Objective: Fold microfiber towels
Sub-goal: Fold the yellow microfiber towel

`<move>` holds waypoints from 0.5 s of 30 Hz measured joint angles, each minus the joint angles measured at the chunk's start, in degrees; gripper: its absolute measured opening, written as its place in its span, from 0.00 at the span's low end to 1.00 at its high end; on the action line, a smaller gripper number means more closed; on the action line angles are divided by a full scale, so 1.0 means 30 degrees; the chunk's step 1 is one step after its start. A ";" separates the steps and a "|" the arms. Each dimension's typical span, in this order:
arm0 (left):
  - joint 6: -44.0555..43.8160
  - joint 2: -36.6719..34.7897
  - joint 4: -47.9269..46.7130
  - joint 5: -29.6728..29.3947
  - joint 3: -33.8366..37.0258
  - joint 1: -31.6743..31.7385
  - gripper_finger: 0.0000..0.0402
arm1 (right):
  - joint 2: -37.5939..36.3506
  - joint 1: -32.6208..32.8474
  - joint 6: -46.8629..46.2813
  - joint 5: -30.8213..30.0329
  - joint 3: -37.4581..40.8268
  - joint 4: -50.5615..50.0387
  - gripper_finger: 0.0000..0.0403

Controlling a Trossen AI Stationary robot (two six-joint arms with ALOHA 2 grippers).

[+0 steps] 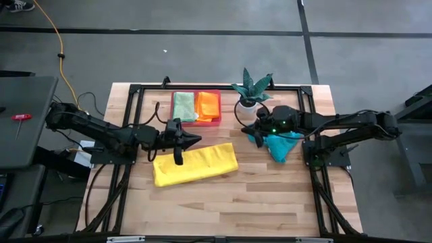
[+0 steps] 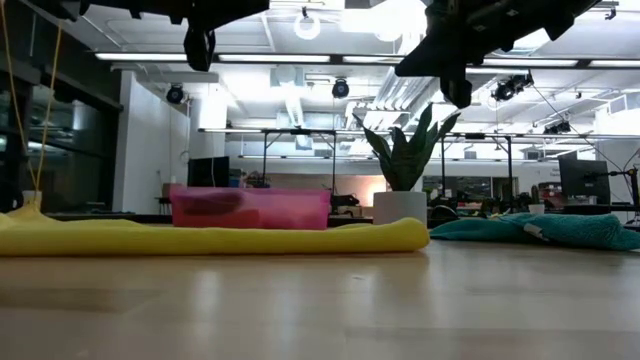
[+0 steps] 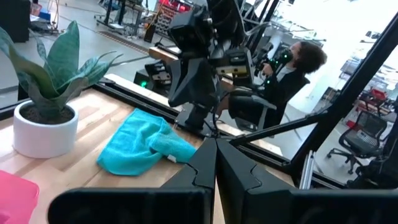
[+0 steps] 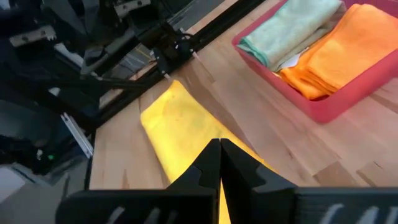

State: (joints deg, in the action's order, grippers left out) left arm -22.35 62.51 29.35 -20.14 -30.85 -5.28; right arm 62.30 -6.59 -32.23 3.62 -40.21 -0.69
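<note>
A yellow microfiber towel [image 1: 196, 164] lies on the table in a loosely folded strip. My left gripper [image 1: 197, 140] hangs shut above its far edge and points toward the table's right. A teal towel [image 1: 278, 144] lies crumpled at the right, and my right gripper [image 1: 247, 128] hovers shut above its left end. In the low view both grippers [image 2: 200, 48] [image 2: 458, 92] stand well clear of the cloths. A light green towel [image 4: 287, 30] and an orange towel [image 4: 343, 51] lie folded in the pink tray [image 1: 217, 119].
A potted plant [image 1: 251, 91] in a white pot stands at the far side, between the tray and the teal towel. A black frame [image 1: 135, 91] runs along the table's edges. Bare wood [image 1: 229, 209] stretches toward the near edge. A person [image 3: 292, 68] sits beyond the table.
</note>
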 joint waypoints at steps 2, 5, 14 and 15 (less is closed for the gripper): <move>0.0000 -0.0004 0.0024 0.0000 0.0000 0.0000 0.00 | 0.0000 0.0000 -0.0138 -0.0029 0.0000 0.0206 0.00; 0.0000 -0.0004 0.0011 0.0000 0.0000 0.0000 0.00 | 0.0000 0.0000 -0.0127 -0.0022 0.0000 0.0270 0.00; 0.0000 -0.0004 0.0019 0.0007 -0.0007 -0.0007 0.00 | 0.0000 0.0000 -0.0156 -0.0042 0.0000 0.0453 0.00; 0.0000 -0.0004 0.0011 0.0004 -0.0004 -0.0007 0.00 | 0.0000 0.0000 -0.0116 -0.0126 0.0000 0.0459 0.00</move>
State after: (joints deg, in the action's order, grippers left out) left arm -22.35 62.50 29.39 -20.13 -30.86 -5.30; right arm 62.30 -6.59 -32.58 3.24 -40.21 0.69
